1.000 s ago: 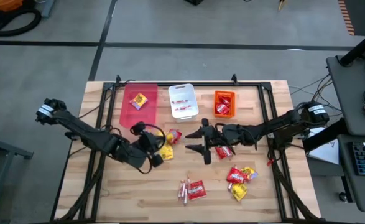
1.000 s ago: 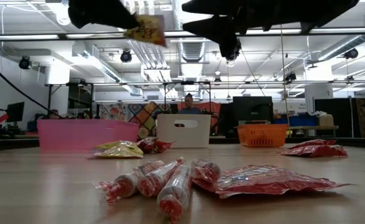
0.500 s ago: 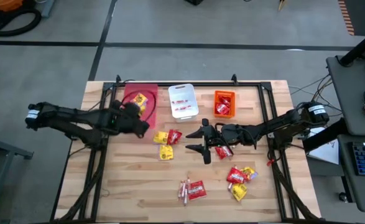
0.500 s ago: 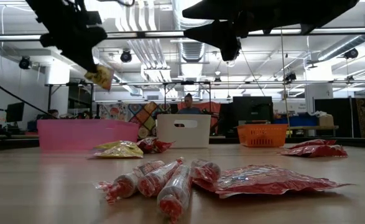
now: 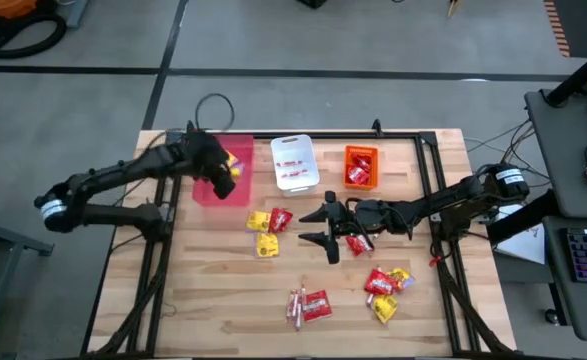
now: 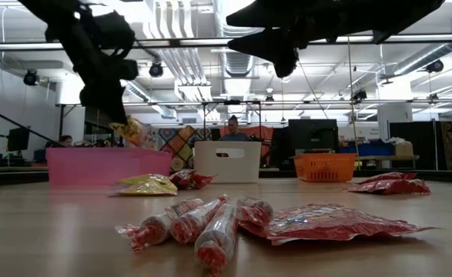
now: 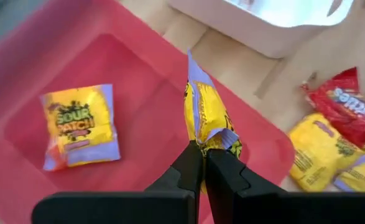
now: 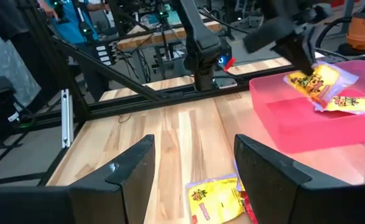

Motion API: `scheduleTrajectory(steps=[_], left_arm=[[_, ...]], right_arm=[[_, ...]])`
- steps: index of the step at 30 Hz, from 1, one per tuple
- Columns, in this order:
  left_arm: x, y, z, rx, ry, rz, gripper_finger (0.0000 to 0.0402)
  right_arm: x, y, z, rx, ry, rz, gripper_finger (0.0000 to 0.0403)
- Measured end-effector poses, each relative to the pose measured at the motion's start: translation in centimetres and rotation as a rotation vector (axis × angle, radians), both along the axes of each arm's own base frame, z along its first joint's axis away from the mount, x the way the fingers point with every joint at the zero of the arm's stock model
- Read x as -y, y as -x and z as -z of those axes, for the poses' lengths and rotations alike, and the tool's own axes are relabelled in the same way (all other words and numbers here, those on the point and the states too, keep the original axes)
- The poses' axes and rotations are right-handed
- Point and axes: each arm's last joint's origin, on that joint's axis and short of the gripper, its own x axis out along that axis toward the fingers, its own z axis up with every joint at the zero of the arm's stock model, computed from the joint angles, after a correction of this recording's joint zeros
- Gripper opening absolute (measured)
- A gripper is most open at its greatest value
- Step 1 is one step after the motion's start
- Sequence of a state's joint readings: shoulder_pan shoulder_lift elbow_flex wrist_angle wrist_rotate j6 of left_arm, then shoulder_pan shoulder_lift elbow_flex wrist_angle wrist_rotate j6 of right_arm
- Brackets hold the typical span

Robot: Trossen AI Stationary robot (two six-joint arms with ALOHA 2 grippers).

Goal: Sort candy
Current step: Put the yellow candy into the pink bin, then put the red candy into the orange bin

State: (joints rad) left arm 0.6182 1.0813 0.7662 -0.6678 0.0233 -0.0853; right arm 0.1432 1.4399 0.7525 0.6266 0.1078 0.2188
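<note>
The left gripper (image 5: 225, 172) is positioned above the pink bin (image 5: 205, 187), which stands at the far left of the bench (image 5: 223, 300). Its fingers (image 7: 191, 165) are pressed together on the lower edge of a yellow packet (image 7: 206, 121), which is held clear of the bin floor. 1 further yellow packet (image 7: 78, 126) is seen lying flat inside the pink bin, apart from the held one.

The right gripper (image 5: 325, 227) is held above the middle of the bench, with its fingers (image 8: 266, 165) about half open and nothing between them. It is located near a red packet (image 5: 359, 244) lying on the bench.

The white bin (image 5: 294, 163) is placed at the middle of the far edge and is seen to contain thin red sticks (image 5: 291, 163). The orange bin (image 5: 361, 166) is placed to its right along the same edge and is seen to contain red packets (image 5: 357, 175).

Loose candy is spread across the bench. 2 yellow packets (image 5: 263, 233) and 1 red packet (image 5: 281, 219) are grouped left of the centre. Pinkish-red sticks (image 5: 296, 304) are laid touching a red packet (image 5: 316, 305) close to the near edge. A mixed cluster of red and yellow packets (image 5: 385, 288) is found toward the near right corner.
</note>
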Motion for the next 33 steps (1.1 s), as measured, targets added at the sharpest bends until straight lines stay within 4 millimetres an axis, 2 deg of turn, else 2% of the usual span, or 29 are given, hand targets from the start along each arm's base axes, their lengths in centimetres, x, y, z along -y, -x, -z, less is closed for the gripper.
scheduleTrajectory(steps=[7,11,16,24,33], left_arm=[[-4.6,2.6,1.7,0.012,0.122,-0.084,0.0],[-6.1,2.2,3.0,0.051,0.178,-0.068,0.0],[-7.4,1.5,4.3,-0.023,0.19,-0.11,0.0006],[-7.8,1.2,5.2,-0.071,0.216,-0.112,0.006],[-7.3,1.8,3.6,-0.063,0.13,-0.149,0.0126]], right_arm=[[0.0,0.0,0.2,-0.024,-0.014,0.003,0.021],[0.0,0.0,0.2,-0.023,-0.013,0.003,0.021],[0.0,0.0,0.2,-0.024,-0.013,0.003,0.021],[0.0,0.1,0.3,-0.032,-0.012,0.003,0.021],[0.5,0.0,0.5,-0.048,-0.024,0.019,0.021]])
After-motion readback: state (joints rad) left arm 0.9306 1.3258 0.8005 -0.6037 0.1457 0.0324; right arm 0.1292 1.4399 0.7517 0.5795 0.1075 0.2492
